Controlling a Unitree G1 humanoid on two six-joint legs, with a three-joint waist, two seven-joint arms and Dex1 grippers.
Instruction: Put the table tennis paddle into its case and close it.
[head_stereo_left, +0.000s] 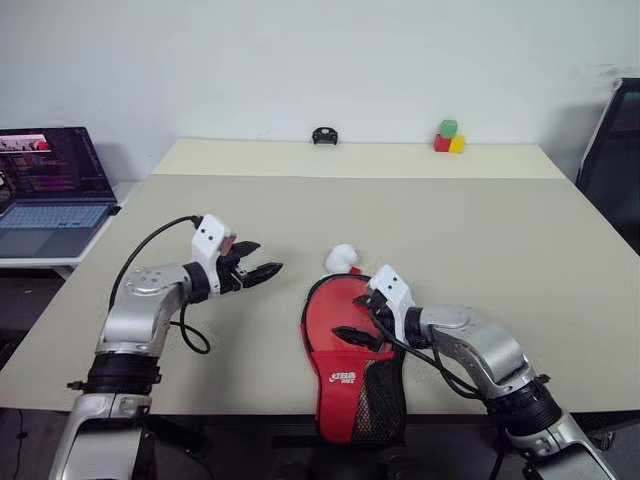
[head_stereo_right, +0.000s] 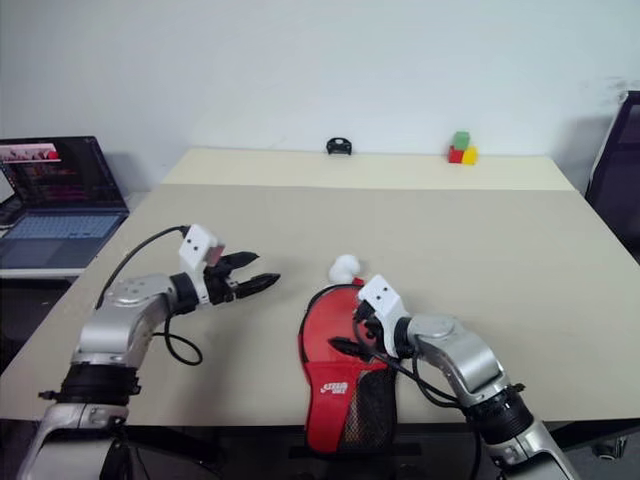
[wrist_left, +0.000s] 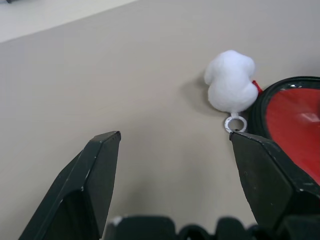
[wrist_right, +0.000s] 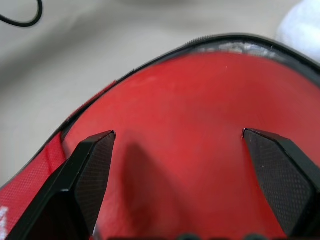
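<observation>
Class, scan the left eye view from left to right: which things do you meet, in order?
Laptop → left claw → small black object at the far edge → red case → coloured blocks → black chair.

An office or lab: plain white wall, beige table (head_stereo_left: 500, 230), open laptop (head_stereo_left: 45, 190) alongside.

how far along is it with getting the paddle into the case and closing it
Done: the table tennis paddle lies in the case at the table's near edge. In hand: nothing; the right gripper hovers open over the case, the left gripper open beside it. Left: closing the case.
</observation>
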